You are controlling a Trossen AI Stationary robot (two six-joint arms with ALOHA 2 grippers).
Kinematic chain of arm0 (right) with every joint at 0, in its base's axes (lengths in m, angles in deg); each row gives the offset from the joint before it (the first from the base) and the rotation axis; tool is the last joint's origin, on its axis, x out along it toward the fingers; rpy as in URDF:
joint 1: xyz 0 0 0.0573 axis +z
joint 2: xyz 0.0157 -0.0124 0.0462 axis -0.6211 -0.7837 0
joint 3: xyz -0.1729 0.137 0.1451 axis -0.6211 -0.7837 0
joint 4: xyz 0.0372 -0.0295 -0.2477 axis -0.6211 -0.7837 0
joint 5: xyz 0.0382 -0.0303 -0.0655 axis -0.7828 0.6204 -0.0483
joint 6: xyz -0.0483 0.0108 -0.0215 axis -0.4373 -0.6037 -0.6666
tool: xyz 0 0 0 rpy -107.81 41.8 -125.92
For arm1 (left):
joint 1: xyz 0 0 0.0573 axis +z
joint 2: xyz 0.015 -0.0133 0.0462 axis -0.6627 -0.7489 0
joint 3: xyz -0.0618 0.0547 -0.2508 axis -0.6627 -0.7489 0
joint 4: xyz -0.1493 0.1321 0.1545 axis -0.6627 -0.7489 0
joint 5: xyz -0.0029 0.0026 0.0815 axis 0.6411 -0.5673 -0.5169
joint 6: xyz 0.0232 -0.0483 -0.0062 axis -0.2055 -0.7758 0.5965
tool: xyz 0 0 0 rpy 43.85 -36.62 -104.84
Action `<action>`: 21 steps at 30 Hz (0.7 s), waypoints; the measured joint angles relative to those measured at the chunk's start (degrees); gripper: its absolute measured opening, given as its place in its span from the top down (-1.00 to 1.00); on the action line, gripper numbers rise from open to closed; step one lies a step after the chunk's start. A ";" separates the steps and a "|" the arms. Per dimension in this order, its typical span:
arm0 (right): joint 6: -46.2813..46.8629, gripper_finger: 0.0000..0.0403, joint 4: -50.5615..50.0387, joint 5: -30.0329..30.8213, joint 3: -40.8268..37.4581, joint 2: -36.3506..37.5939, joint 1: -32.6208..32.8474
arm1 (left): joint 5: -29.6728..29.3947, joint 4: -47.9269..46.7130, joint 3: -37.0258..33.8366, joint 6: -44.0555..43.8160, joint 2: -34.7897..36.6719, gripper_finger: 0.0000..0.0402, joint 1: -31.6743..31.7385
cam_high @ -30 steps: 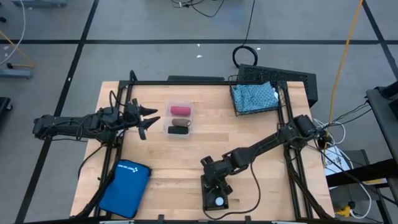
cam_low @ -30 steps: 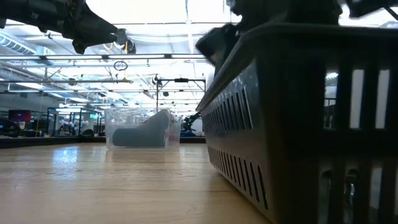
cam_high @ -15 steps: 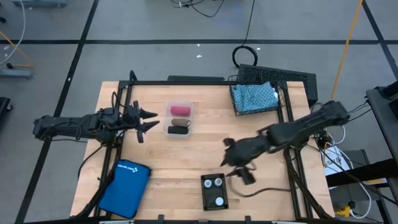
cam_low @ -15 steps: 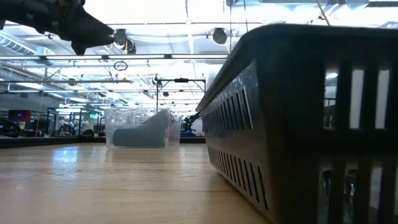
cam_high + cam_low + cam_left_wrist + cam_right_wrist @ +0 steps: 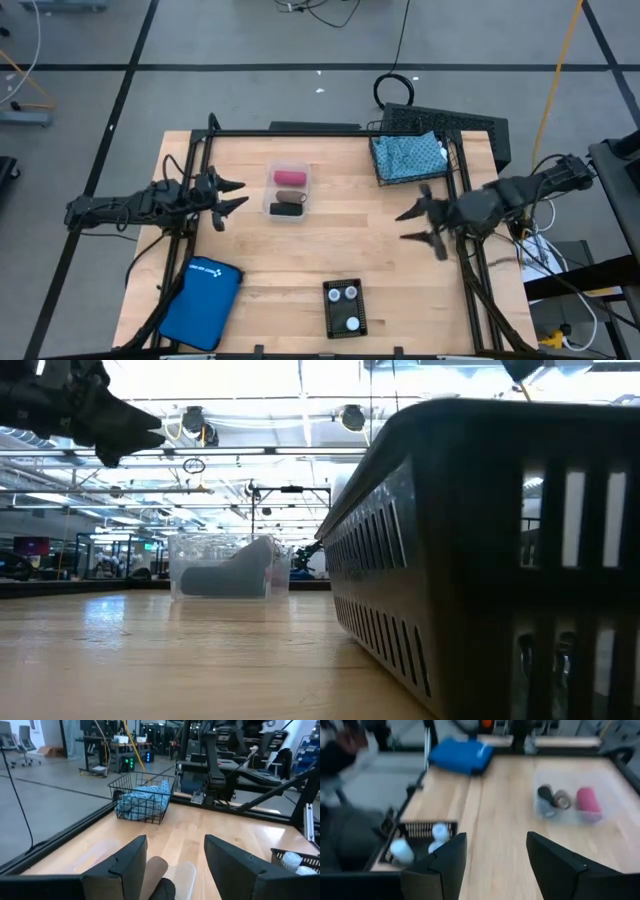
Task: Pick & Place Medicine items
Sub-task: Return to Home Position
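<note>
The wooden worktop (image 5: 330,250) carries everything; the bright blue zip case (image 5: 200,300) lies flat at its near left corner; the wire basket (image 5: 378,170) stands at the far right corner with the teal pouch (image 5: 408,153) inside it; the left tool (image 5: 235,194) hovers just left of the clear tray (image 5: 307,190), its fingers spread wide and holding nothing; the right tool (image 5: 406,225) hangs over the right part of the worktop, below the basket in the high view, likewise spread wide and empty; the tray holds the pink block (image 5: 290,177), the brown block (image 5: 290,195) and the black block (image 5: 287,210) in a row; the black bin (image 5: 330,322) sits at the near edge, well apart from both tools; three white vials (image 5: 352,323) rest inside it.
</note>
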 joint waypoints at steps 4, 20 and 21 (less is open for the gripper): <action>-0.50 0.02 3.90 1.75 -7.96 10.07 -1.18 | -1.07 1.82 -2.97 0.43 2.38 -0.02 0.01; -2.85 0.02 5.73 8.49 -25.13 35.82 -2.37 | -2.05 7.22 -9.39 -0.12 3.24 0.18 0.07; -3.04 0.02 5.88 9.00 -26.13 36.87 -2.34 | -2.05 7.67 -9.74 -0.20 3.24 0.19 0.07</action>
